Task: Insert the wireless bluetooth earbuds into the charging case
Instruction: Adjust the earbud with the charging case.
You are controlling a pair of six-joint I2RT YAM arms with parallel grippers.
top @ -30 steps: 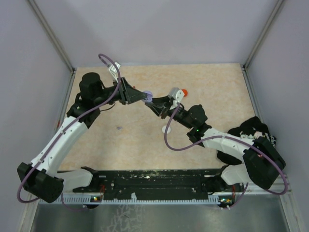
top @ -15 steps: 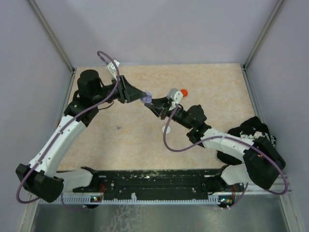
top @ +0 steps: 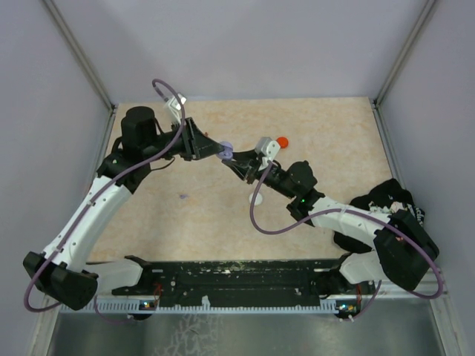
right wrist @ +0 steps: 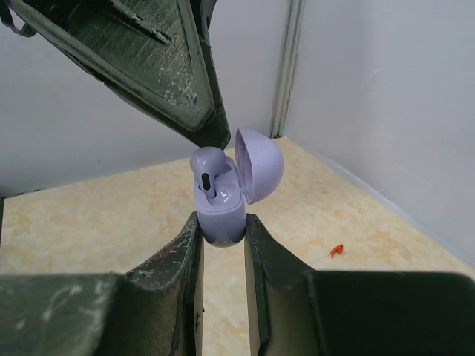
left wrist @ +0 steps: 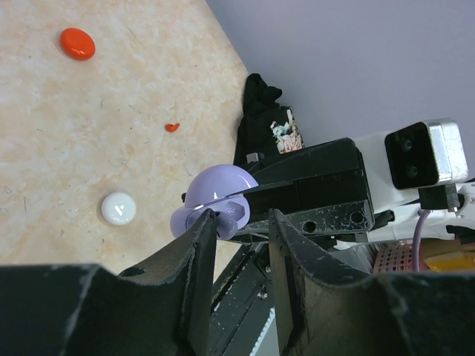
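My right gripper (right wrist: pixel 221 222) is shut on the base of a lavender charging case (right wrist: pixel 223 211), held above the table with its lid (right wrist: pixel 260 165) swung open. One lavender earbud (right wrist: pixel 207 165) stands in the case's near socket. My left gripper (left wrist: pixel 239 222) is open right at the case (left wrist: pixel 217 199), one fingertip (left wrist: pixel 202 222) beside the earbud and nothing between its jaws. In the top view the two grippers meet at the case (top: pixel 226 150). A tiny red bit (left wrist: pixel 172 127) lies on the table, and a small lavender bit (top: pixel 182 196) lies left of centre.
A round red disc (left wrist: pixel 77 43) and a round white disc (left wrist: pixel 119 208) lie on the table. A black bundle (top: pixel 386 196) sits at the right edge by the right arm. Grey walls close off three sides.
The left gripper's jaws have parted a little while it stays at the case. The right gripper has kept its hold on the case in about the same place.
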